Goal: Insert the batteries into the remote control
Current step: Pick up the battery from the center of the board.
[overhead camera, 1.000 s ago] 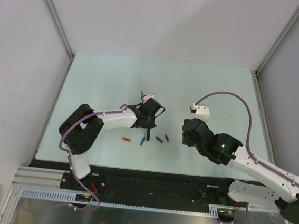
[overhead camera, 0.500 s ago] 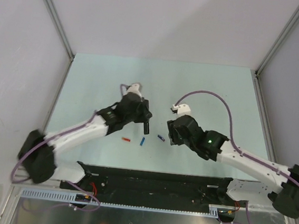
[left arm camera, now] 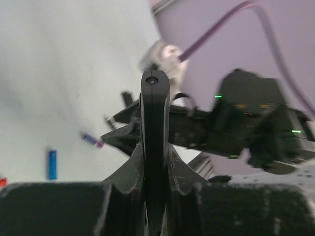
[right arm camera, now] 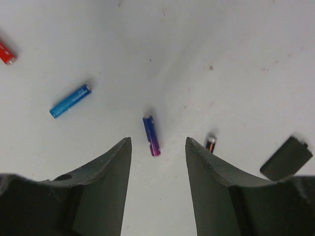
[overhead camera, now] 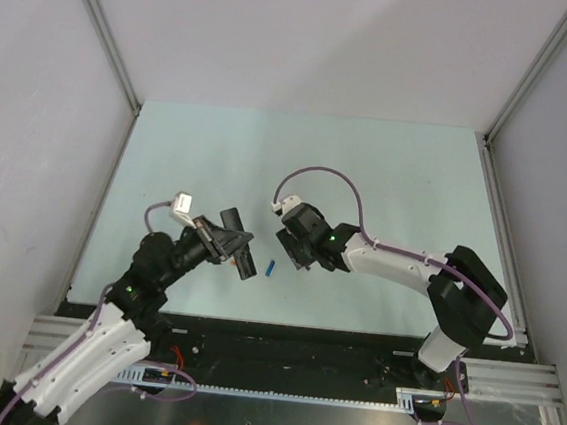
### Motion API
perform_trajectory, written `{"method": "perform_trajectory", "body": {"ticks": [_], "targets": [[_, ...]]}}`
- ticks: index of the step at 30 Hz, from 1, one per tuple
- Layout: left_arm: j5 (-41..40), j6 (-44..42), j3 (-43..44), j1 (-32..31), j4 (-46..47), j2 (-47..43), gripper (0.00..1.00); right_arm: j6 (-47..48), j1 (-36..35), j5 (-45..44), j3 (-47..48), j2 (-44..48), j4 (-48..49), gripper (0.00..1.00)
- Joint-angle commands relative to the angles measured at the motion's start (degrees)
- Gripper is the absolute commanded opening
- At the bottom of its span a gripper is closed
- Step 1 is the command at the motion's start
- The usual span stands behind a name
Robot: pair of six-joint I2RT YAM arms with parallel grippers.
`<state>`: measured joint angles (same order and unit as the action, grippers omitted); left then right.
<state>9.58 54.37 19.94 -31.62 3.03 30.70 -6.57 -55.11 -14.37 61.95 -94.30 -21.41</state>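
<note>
My left gripper (overhead camera: 233, 240) is shut on the black remote control (overhead camera: 246, 264) and holds it above the table. In the left wrist view the remote (left arm camera: 155, 113) stands edge-on between the fingers (left arm camera: 128, 169). My right gripper (right arm camera: 157, 140) is open just above the table. A dark blue and purple battery (right arm camera: 151, 135) lies between its fingertips without touching them. A black battery (right arm camera: 210, 143) lies just outside the right finger. In the top view the right gripper (overhead camera: 293, 251) hides both. A light blue battery (overhead camera: 271, 269) lies between the grippers.
A small black flat cover (right arm camera: 285, 158) lies right of the black battery. A red cylinder (right arm camera: 6, 53) lies far left in the right wrist view. The right arm (left arm camera: 246, 123) is to the right of the remote. Grey walls enclose the table.
My left arm has pulled back toward the near left with the remote lifted. My right gripper has moved left, over the purple and black batteries.
</note>
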Motion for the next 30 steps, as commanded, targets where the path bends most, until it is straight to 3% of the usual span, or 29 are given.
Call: {"method": "perform_trajectory", "body": {"ticks": [1, 9, 30], "targets": [[5.09, 3.37, -1.49, 2.61, 6.38, -8.63, 0.0, 5.68, 0.79, 3.55, 5.62, -2.99, 2.6, 0.51], [5.97, 5.66, -4.04, 2.7, 8.13, -9.52, 0.0, 8.24, 1.76, 7.16, 9.15, -9.14, -2.67, 0.43], [6.94, 5.04, -4.65, 2.61, 9.63, -7.05, 0.0, 9.2, 3.08, 9.71, 9.76, -14.33, -3.2, 0.39]]}}
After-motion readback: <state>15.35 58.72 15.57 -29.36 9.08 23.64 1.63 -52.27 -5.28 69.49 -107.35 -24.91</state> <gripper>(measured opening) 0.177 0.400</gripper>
